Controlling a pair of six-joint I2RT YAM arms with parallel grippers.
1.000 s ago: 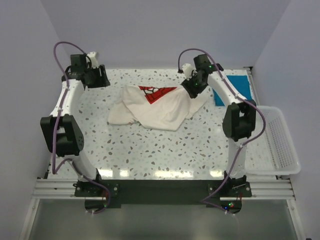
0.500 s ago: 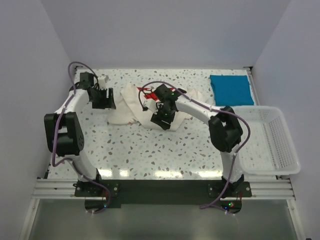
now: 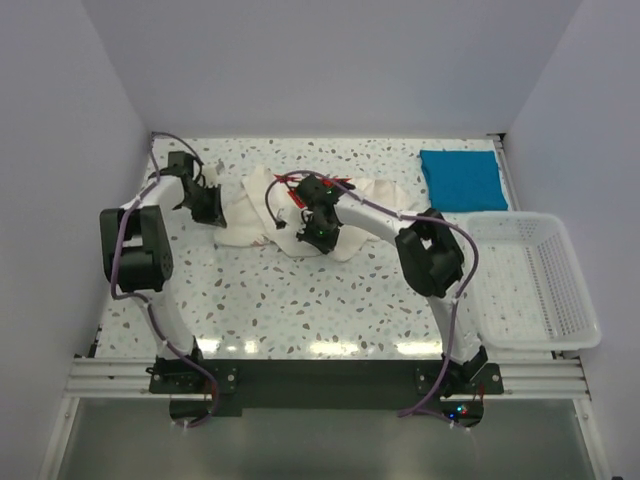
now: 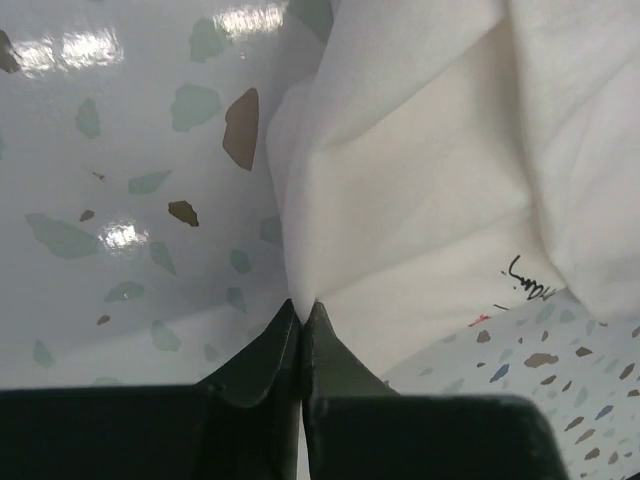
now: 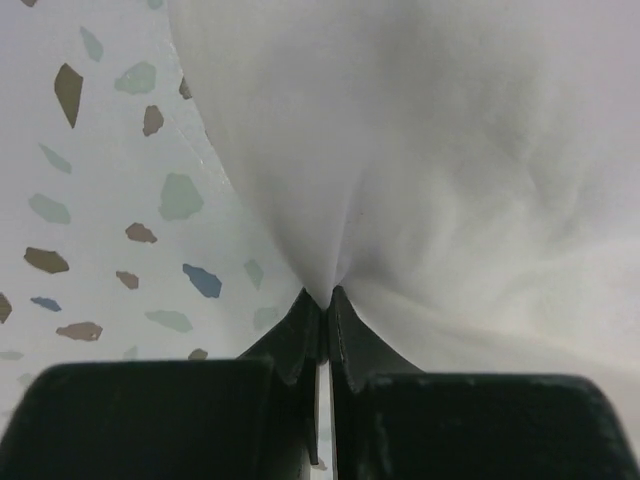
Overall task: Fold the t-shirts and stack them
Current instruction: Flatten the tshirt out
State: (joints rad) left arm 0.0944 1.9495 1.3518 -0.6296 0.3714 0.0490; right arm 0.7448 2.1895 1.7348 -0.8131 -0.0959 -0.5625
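The cream-white t-shirt (image 3: 252, 226) lies crumpled on the speckled table, a bit of its red panel (image 3: 294, 197) showing. My left gripper (image 3: 212, 212) sits at the shirt's left edge, shut on a fold of cream cloth (image 4: 400, 200), the tips (image 4: 302, 306) pinching it right at the table. My right gripper (image 3: 316, 236) is over the shirt's near edge, shut on a pinch of the same cloth (image 5: 420, 150) at its tips (image 5: 327, 296). The teal-blue t-shirt (image 3: 460, 179) lies folded flat at the back right, apart from both grippers.
A white lattice basket (image 3: 531, 282) hangs off the table's right edge. Walls close in the table at the back and on both sides. The right arm's elbow (image 3: 428, 258) stands between the cream shirt and the basket.
Both grippers went from open to shut on the cream shirt. The left gripper came down and right to the shirt's left edge; the right gripper came down and well to the left, onto its near edge.
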